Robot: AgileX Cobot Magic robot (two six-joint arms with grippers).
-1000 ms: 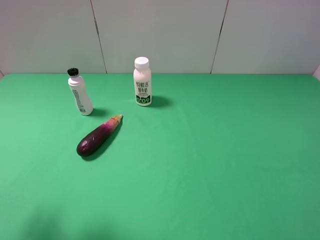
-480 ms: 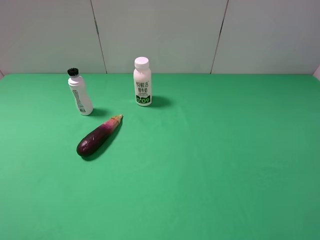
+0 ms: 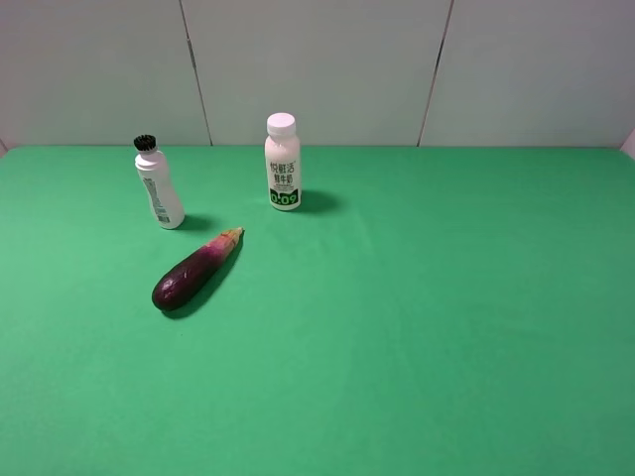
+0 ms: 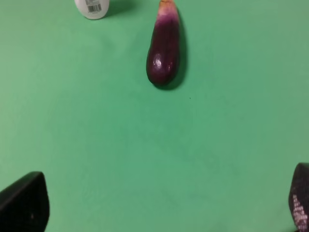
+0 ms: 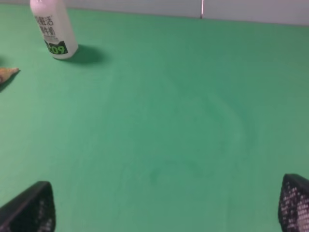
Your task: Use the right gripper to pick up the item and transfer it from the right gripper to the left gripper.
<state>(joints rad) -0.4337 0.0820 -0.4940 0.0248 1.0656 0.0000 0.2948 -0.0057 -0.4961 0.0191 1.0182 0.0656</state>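
The item, a dark purple toy eggplant (image 3: 195, 270) with a pink neck and tan tip, lies on the green table left of centre, tip pointing toward the back right. The left wrist view shows the eggplant (image 4: 164, 48) well ahead of my left gripper (image 4: 164, 212), whose two black fingertips (image 4: 24, 205) stand far apart with only cloth between them. My right gripper (image 5: 164, 208) is open too, its fingertips (image 5: 29, 208) wide apart over bare cloth; only the eggplant's tan tip (image 5: 7, 73) shows at that view's edge. Neither gripper appears in the high view.
A white bottle with a black cap (image 3: 158, 184) stands behind the eggplant at the left; its base (image 4: 92, 8) shows in the left wrist view. A taller white bottle with a green label (image 3: 283, 164) stands at the back centre, also (image 5: 52, 29) ahead of the right gripper. Grey wall panels (image 3: 317, 69) bound the table's far edge.
A faint shadow at the table's front left corner one second ago is gone. The eggplant and both bottles have not moved.
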